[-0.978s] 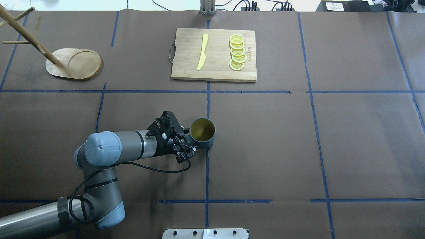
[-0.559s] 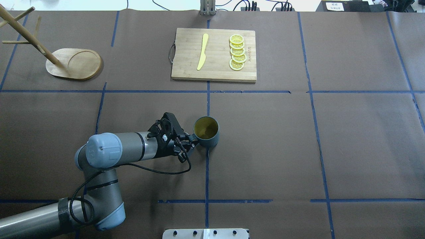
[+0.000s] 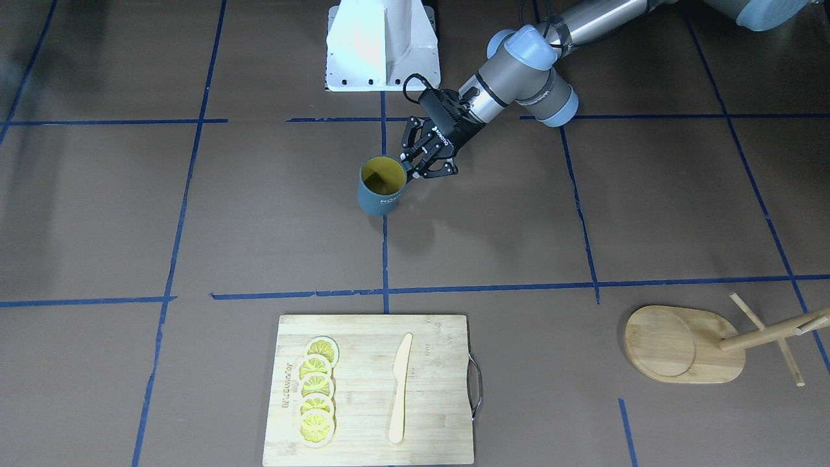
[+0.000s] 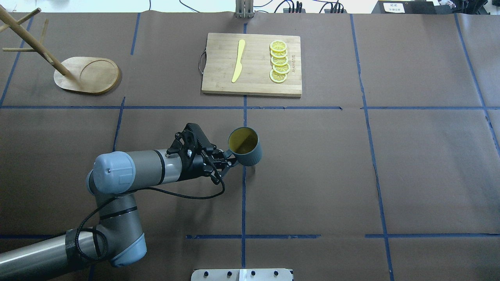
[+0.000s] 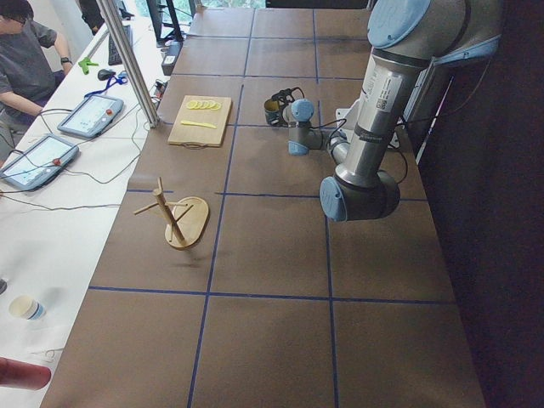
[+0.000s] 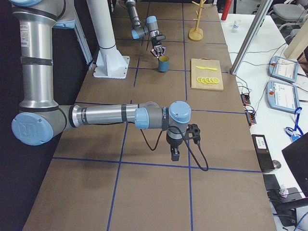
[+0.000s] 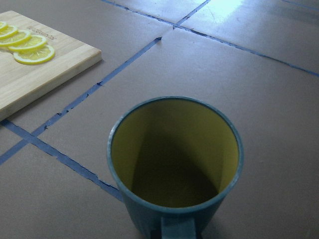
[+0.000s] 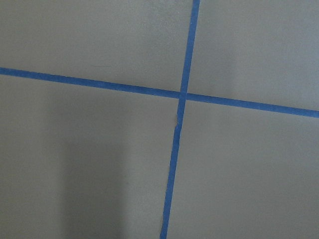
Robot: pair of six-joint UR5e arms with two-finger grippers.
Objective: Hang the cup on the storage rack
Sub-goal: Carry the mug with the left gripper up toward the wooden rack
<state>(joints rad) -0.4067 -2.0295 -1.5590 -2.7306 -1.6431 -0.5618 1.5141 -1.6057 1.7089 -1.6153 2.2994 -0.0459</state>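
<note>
The cup [image 4: 245,146] is dark blue-grey with a yellow inside and stands upright, mouth up, near the table's middle. My left gripper [image 4: 231,160] is shut on its handle and holds it slightly above the table, with a shadow beneath. The front view shows the cup [image 3: 381,186] and left gripper [image 3: 413,167] the same way. The left wrist view looks into the cup [image 7: 174,164]. The storage rack [image 4: 88,75] stands at the far left, pegs bare. My right gripper [image 6: 173,148] shows only in the right side view; it is empty, but I cannot tell whether it is open or shut.
A rectangular cutting board [image 4: 252,64] with lemon slices [image 4: 279,61] and a yellow knife [image 4: 238,60] lies at the far middle. Blue tape lines [image 4: 244,128] cross the brown table cover. The right wrist view shows only table and a tape cross [image 8: 180,94].
The left gripper closed on the cup's handle. The cup has shifted a little to the right and away from the robot and risen off the table. The arm's elbow moved slightly left.
</note>
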